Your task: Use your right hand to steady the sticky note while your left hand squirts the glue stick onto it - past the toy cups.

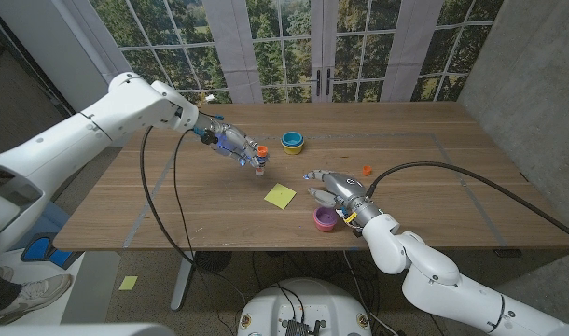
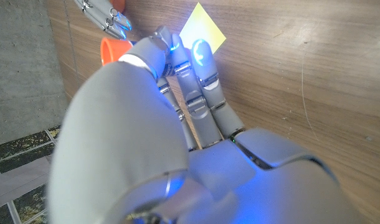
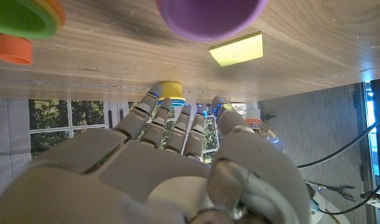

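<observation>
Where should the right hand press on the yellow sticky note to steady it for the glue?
Probably on the sticky note's corner or edge nearest the right hand, coming down from above. It lies flat on the table, so nothing can be pinched. That leaves the far side open to the left hand holding the glue stick.

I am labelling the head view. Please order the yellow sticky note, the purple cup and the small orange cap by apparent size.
1. yellow sticky note
2. purple cup, partly hidden by the right hand, so nearly equal to the note
3. orange cap, clearly smallest
</observation>
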